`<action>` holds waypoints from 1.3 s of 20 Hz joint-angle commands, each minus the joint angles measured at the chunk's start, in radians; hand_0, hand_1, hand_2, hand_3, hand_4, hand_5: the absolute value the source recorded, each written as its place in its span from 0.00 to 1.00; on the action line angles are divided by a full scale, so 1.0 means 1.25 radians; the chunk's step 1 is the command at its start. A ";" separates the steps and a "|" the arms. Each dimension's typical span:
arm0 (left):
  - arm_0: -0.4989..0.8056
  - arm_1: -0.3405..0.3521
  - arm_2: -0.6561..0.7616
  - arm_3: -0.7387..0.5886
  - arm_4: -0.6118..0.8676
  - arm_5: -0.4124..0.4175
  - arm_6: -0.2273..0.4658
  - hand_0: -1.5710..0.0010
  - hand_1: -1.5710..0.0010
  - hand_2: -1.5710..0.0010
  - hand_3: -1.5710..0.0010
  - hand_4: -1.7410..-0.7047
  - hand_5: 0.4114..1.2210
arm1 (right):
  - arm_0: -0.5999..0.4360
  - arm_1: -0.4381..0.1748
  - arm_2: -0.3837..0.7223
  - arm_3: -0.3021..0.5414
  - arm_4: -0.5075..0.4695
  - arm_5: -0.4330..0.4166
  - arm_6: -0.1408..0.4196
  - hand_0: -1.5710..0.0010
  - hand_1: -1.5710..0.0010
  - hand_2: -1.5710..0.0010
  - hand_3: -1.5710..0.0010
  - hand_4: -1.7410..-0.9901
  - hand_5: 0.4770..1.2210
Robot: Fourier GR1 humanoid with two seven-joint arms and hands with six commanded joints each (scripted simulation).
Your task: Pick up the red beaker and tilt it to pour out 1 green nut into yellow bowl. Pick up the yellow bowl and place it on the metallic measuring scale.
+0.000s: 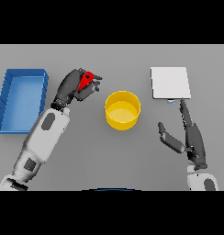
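Observation:
My left hand [72, 87] is curled round the red beaker [86, 81], which it holds nearly upright, its mouth facing up. The beaker is left of the yellow bowl and apart from its rim. The bowl stands upright in the middle of the table; I cannot make out a green nut in it. The metallic measuring scale [170, 82], a pale square plate, lies at the back right. My right hand [189, 135] rests right of the bowl with straight fingers pointing toward the scale's near edge, and it holds nothing.
A blue tray [22, 98] with raised walls sits at the left edge of the table, just beyond my left forearm. Bare grey table lies between the bowl and the scale.

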 commanded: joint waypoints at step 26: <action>-0.383 0.126 -0.574 0.134 -0.499 -0.309 0.030 0.00 0.00 0.00 0.04 0.01 1.00 | 0.011 0.039 -0.007 0.006 -0.044 0.002 -0.022 1.00 1.00 1.00 1.00 0.60 0.22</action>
